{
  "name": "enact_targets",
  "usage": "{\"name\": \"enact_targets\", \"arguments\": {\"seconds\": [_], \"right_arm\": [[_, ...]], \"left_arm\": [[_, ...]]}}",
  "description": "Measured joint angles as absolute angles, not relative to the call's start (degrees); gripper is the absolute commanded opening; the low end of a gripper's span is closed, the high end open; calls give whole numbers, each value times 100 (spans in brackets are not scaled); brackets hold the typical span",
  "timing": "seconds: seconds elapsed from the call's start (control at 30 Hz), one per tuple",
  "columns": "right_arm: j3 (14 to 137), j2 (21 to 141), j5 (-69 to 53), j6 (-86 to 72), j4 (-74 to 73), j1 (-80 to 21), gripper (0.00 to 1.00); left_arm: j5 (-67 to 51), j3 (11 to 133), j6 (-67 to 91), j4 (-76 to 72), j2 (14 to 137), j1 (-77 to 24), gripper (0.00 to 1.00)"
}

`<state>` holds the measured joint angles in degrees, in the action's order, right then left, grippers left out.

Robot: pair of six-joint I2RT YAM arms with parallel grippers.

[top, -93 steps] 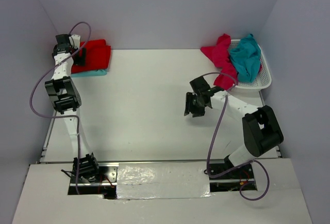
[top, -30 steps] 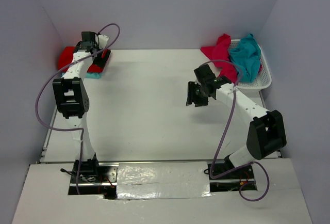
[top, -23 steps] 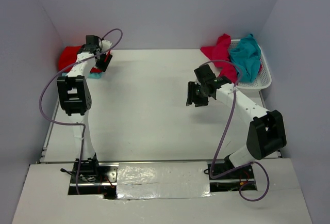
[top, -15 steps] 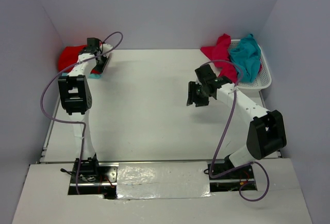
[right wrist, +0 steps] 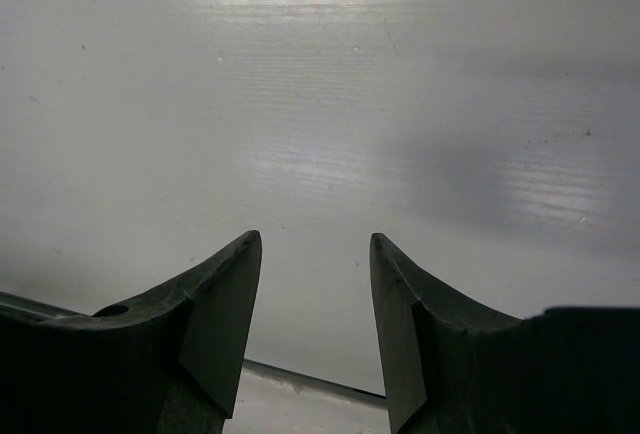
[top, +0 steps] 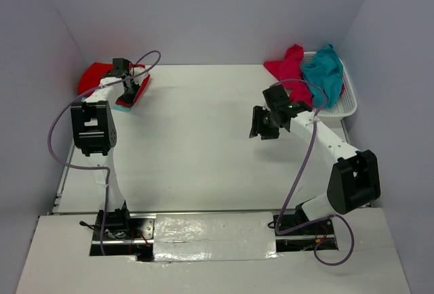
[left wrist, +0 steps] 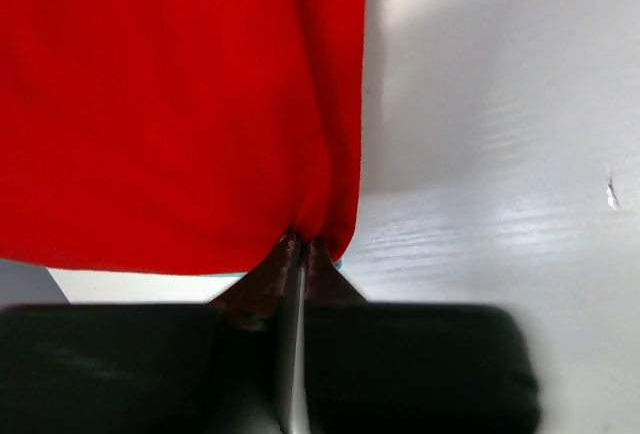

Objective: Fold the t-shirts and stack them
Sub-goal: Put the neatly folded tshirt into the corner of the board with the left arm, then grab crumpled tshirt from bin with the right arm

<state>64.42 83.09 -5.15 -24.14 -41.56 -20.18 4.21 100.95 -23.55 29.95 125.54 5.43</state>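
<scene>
Pinching the near edge of the red t-shirt [left wrist: 170, 104] with the left gripper [left wrist: 300, 254], jaws pressed flat together, cloth puckered into a small fold right at the tips. Filling the upper left of the left wrist view with that red cloth, cut off by the top and left edges, so no telling its full outline or how neatly it lies. Showing, from above, the same shirt at the upper left of the frame, close to the back wall, partly covered by the left arm and its cable. Only a thin strip of a teal t-shirt [top: 123, 106] peeking out under its lower edge, the rest hidden. Holding the right gripper [right wrist: 312, 294] parted over the white table [right wrist: 320, 74], nothing between the fingers. Hanging right of centre in the overhead view, near the heap of cloth but apart from it. Farther to the upper right, a magenta t-shirt [top: 287, 70] and a turquoise t-shirt [top: 324, 74] heaped loose, the magenta one spilling past the left rim of the white basket [top: 347, 108] onto the table. Too crumpled to tell how many garments lie underneath.
</scene>
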Motion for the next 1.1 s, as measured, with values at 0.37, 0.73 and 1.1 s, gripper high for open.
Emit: {"name": "enact_targets", "arguments": {"seconds": [0.37,0.73,1.1], "right_arm": [[6838,8302,-1026,-2263,-4252,-1509,100],[8206,8237,-1745,-2270,-3415,1192,100],[12158,12084,-67,-1828,-3695,1177,100]], "left_arm": [[-104,10718,-2095,3883,12449,489,99],[891,10055,-923,3286,8136,552,88],[252,9205,-1144,4021,8600,403,86]]}}
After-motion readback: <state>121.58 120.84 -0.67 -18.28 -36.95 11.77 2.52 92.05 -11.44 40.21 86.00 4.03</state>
